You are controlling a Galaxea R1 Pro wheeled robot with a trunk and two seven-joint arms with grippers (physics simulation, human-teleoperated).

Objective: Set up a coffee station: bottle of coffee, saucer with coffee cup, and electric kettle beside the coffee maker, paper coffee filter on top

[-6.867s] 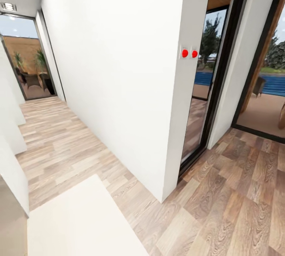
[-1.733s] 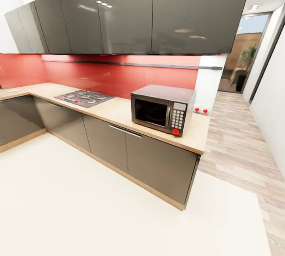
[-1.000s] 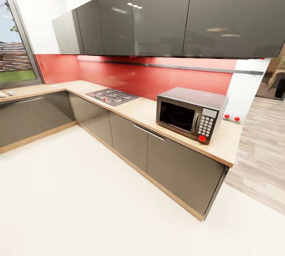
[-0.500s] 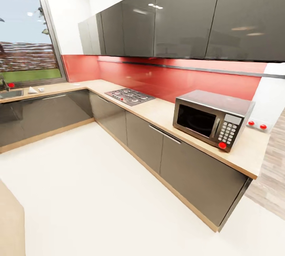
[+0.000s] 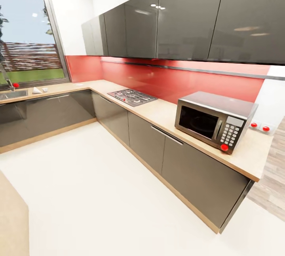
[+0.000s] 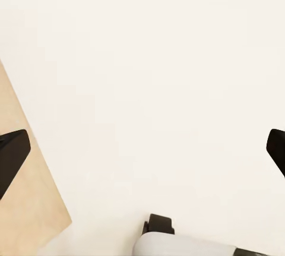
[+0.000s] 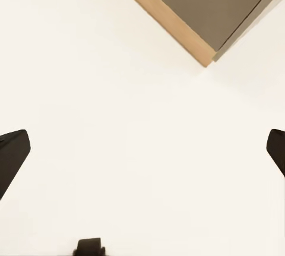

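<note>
The kitchen countertop (image 5: 158, 112) runs in an L of light wood over dark-grey cabinets, with a steel sink (image 5: 8, 95) at its far left under the window. Beside the sink lies a small white cone-like piece (image 5: 36, 90) that looks like the paper coffee filter. A tiny white thing (image 5: 44, 89) next to it is too small to identify. The left gripper (image 6: 142, 155) hangs open over the white floor, its dark fingertips (image 6: 12, 155) far apart. The right gripper (image 7: 142, 152) is open too, above the floor near a cabinet corner (image 7: 202, 6). The coffee maker, bottle, saucer, cup, kettle and shelf are out of view.
A steel microwave (image 5: 215, 119) stands on the counter's right end and a gas hob (image 5: 132, 97) is set in its middle. Glossy grey wall cabinets (image 5: 178, 18) hang above a red backsplash. White floor lies before the cabinets. A light-wood surface (image 5: 12, 224) edges in at lower left.
The camera has swung from a hallway into the kitchen and kept turning left. The microwave has slid right in the picture, and the window and sink have come into view.
</note>
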